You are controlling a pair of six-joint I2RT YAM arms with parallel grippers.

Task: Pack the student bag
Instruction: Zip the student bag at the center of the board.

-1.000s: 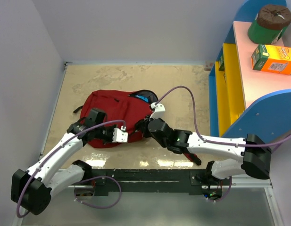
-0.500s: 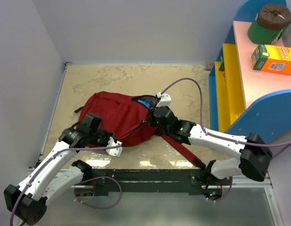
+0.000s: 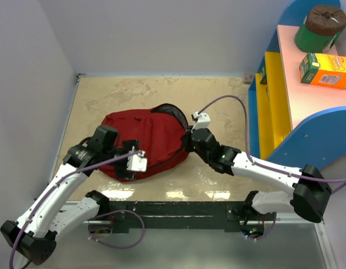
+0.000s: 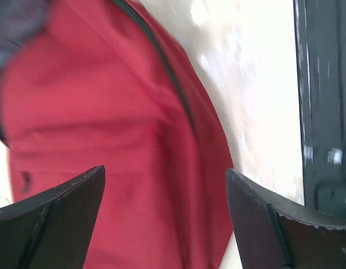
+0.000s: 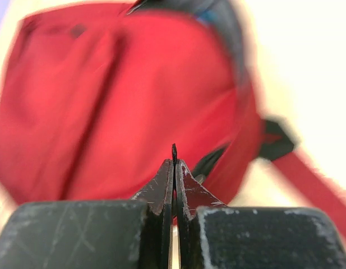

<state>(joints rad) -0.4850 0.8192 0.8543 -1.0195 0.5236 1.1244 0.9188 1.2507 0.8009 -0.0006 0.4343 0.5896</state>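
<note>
Dark-red student bag (image 3: 144,134) flat on mid-table (image 3: 217,95). Hangs left gripper (image 4: 164,179) wide and empty over its near side, seemingly to regrasp; clenches right gripper (image 5: 174,162) by the opening (image 3: 171,110), probably to draw it shut.

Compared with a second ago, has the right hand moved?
Yes. The right hand shifted rightward in the top view, toward the blue and yellow shelf.

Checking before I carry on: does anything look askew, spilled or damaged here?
Nothing is spilled or damaged. The bag lies flat on the table, gaping open at its far end so the dark lining shows. One strap trails loose on the table.
</note>
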